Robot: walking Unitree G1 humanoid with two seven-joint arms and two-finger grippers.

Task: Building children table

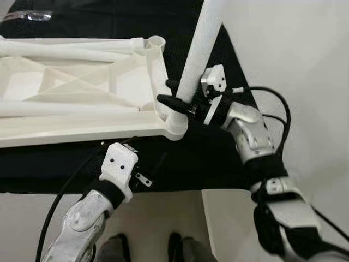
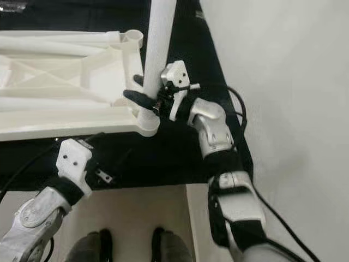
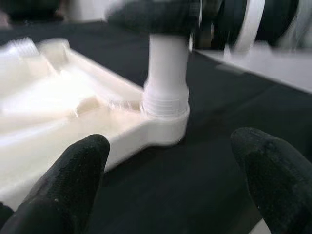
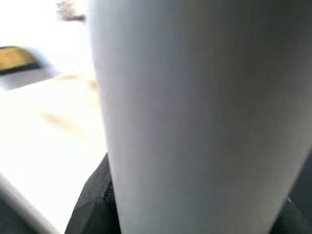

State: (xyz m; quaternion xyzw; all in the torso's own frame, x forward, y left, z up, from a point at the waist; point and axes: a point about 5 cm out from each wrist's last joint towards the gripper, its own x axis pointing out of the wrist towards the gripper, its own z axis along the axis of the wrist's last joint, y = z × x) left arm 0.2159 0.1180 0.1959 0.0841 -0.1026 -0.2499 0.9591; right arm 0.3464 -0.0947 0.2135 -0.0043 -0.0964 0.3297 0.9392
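The white children's table top (image 1: 65, 134) lies upside down on a black cloth (image 1: 207, 158). A white leg (image 1: 199, 49) stands upright in its near right corner socket (image 1: 175, 126). My right gripper (image 1: 177, 101) is shut on this leg just above the socket; in the right wrist view the leg (image 4: 195, 117) sits between the black fingers. My left gripper (image 3: 170, 190) is open, low in front of the table's near edge, and points at the same socket (image 3: 165, 122). Its fingers (image 3: 73, 180) hold nothing.
More white legs (image 1: 65, 49) lie across the table top, beside an empty far corner socket (image 1: 156, 42). A white wall (image 1: 294, 54) is close on the right. My feet (image 1: 147, 248) stand just below the cloth's near edge, and cables trail from both wrists.
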